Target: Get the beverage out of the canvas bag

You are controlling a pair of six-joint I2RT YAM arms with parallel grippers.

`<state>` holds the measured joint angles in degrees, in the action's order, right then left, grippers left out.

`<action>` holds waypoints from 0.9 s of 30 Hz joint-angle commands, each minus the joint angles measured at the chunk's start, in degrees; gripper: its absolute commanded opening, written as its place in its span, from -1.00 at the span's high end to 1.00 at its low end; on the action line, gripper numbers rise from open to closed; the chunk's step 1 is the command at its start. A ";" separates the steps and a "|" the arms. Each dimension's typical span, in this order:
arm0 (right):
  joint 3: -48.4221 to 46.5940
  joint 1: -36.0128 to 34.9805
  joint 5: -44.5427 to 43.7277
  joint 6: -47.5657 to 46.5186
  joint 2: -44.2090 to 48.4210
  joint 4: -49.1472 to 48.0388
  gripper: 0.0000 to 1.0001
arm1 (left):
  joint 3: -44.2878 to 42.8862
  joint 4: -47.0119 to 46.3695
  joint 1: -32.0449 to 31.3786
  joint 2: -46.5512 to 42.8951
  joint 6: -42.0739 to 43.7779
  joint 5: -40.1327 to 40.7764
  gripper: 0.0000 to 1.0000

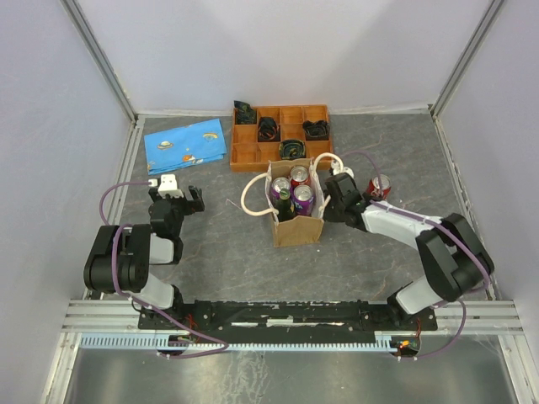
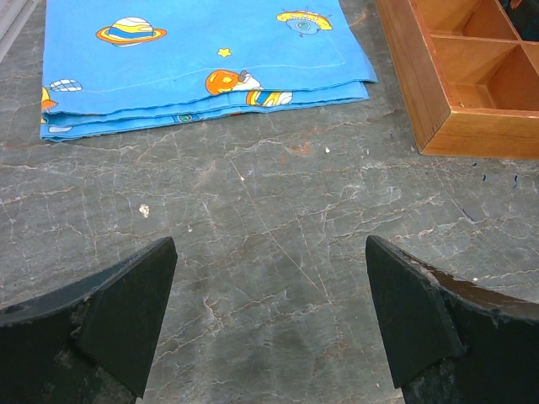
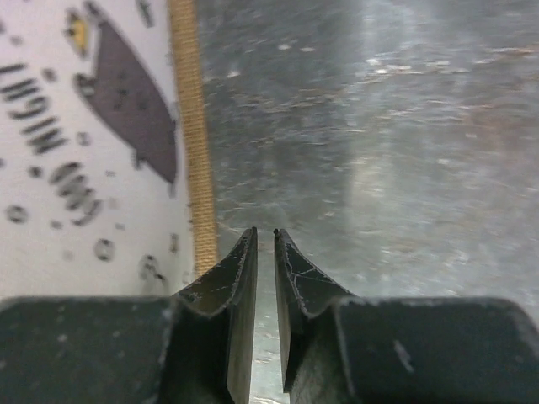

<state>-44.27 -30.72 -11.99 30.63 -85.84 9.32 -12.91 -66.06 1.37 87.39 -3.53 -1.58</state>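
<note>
the right end effector is closed to a hairline gap and grips nothing. it sits low beside the small, boxy tan-brown canvas bag with cream rope handles. in its wrist view the bag's printed white side panel and tan edge strip lie immediately to its left, and the bare grey surface runs ahead and to its right. the left end effector is spread wide and empty over the surface, well apart from the bag. a folded blue space-print cloth lies ahead of it, and a corner of the orange-brown wooden compartment tray is ahead to its right.

the beverage is inside the bag: several upright cans packed close together. the purple aluminium can is the one nearest the right end effector, just over the bag rim from it. a red can stands on the surface on that end effector's far side, outside the bag.

a can like this is probably smooth and slick. if full it would be fairly weighty, with a thin wall that dents under a hard squeeze. only the tops show above the rim, so the likely hold is from above, across the upper body just under the lid, with the fingers first opened wider than the can. the bag looks soft and light, so it may lift or tip with the can. the tight packing leaves little room for fingers, and a rope handle could snag.
</note>
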 commanded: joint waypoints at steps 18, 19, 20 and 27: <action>-10.23 -10.24 8.33 -1.32 -9.51 -5.67 0.62 | -0.28 -2.13 -0.22 -0.28 2.04 0.53 -0.99; -10.31 -10.56 7.50 -1.36 -9.40 -5.24 0.62 | -0.28 -2.10 -0.25 -0.25 2.05 0.55 -0.99; -10.37 -10.73 6.41 -1.18 -9.10 -4.53 0.59 | -0.28 -2.11 -0.23 -0.29 2.06 0.53 -0.99; -9.02 -11.28 -3.29 -2.23 0.89 6.07 0.11 | -0.28 -2.13 -0.23 -0.23 2.04 0.53 -0.99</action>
<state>-52.07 -40.95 -9.50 30.04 -93.30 9.98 -12.91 -66.04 1.37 87.39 -3.53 -1.58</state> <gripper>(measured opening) 0.420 0.992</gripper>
